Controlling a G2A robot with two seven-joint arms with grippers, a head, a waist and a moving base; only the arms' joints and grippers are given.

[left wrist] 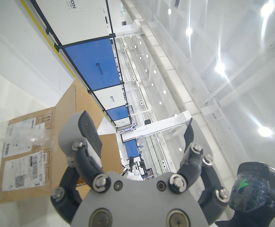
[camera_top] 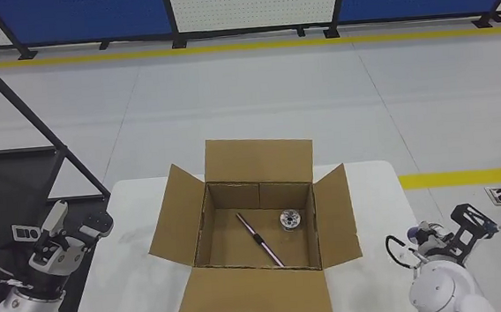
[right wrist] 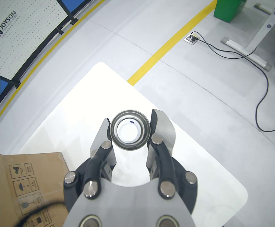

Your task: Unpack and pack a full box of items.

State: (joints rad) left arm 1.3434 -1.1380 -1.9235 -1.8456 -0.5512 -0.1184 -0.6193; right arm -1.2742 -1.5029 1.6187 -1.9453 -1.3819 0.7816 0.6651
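Cardboard box (camera_top: 258, 160) open mid-table (camera_top: 128, 281), pink rod (camera_top: 259, 238) and metal disc (camera_top: 290, 219) inside | right gripper (right wrist: 130, 120) clamped on round metal tin (right wrist: 130, 132) over bare table corner beside box | left gripper (left wrist: 137, 120) spread wide, near box's labelled side | black frame (camera_top: 26, 120) by table's left edge

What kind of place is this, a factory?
Probably a factory-style hall or robot test area: yellow lines painted on the grey floor, blue and white partition panels fencing the space, and a high ceiling with rows of spotlights.
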